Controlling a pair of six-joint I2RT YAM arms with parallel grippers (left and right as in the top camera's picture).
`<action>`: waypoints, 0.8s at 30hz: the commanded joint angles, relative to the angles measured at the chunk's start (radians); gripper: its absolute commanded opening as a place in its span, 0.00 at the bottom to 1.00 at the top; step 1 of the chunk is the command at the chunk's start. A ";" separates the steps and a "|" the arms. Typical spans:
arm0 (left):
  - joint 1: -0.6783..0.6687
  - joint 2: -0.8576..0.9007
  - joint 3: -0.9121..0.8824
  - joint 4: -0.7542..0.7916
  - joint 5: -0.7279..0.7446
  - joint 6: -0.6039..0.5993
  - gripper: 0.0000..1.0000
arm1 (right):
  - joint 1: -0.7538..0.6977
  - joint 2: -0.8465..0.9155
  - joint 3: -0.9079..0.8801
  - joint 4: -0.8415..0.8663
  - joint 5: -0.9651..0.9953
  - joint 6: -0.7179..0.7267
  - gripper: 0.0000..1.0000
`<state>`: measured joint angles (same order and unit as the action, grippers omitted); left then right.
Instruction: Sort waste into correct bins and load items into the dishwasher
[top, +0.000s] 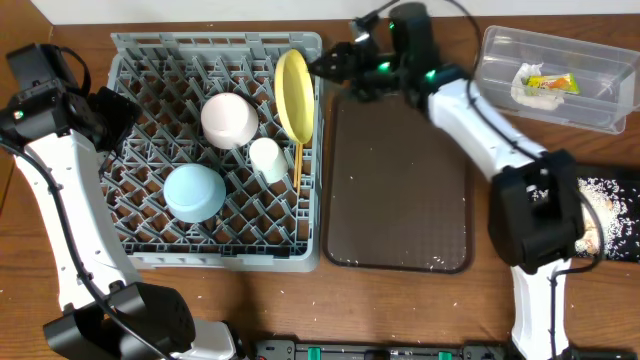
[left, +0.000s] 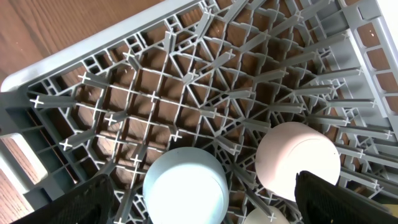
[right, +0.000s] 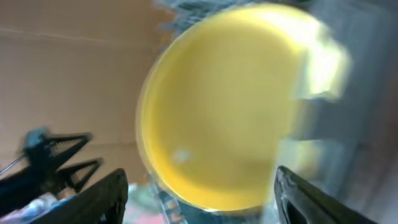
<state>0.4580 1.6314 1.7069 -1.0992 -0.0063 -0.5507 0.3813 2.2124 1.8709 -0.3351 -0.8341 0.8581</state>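
Note:
The grey dishwasher rack (top: 140, 250) holds an upside-down pink bowl (top: 230, 120), a blue bowl (top: 195, 192), a white cup (top: 267, 160), chopsticks (top: 298, 165) and the yellow plate (top: 293, 95), which stands on edge at the rack's right side. My right gripper (top: 320, 66) is open just right of the plate. In the right wrist view the plate (right: 217, 112) fills the frame ahead of the spread fingers (right: 106, 196), untouched. My left gripper (top: 122, 110) hangs open over the rack's left part, above the blue bowl (left: 183, 186) and pink bowl (left: 298, 158).
A dark brown serving tray (top: 400, 190) lies right of the rack. The clear tub (top: 600, 100) at the back right holds a white tissue (top: 530, 92) and a coloured wrapper (top: 555, 84). A black tray (top: 618, 190) with pale crumbs (top: 590, 228) sits at the right edge.

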 joint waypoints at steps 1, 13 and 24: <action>0.002 0.002 -0.001 -0.003 -0.006 -0.008 0.93 | -0.074 -0.048 0.143 -0.222 0.301 -0.272 0.77; 0.002 0.002 -0.001 -0.003 -0.006 -0.008 0.93 | -0.210 -0.046 0.285 -0.532 0.916 -0.447 0.61; 0.002 0.002 -0.001 -0.003 -0.006 -0.008 0.93 | -0.221 0.040 0.284 -0.510 1.074 -0.443 0.50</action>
<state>0.4580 1.6314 1.7069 -1.0992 -0.0067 -0.5507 0.1669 2.2002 2.1441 -0.8455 0.1818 0.4313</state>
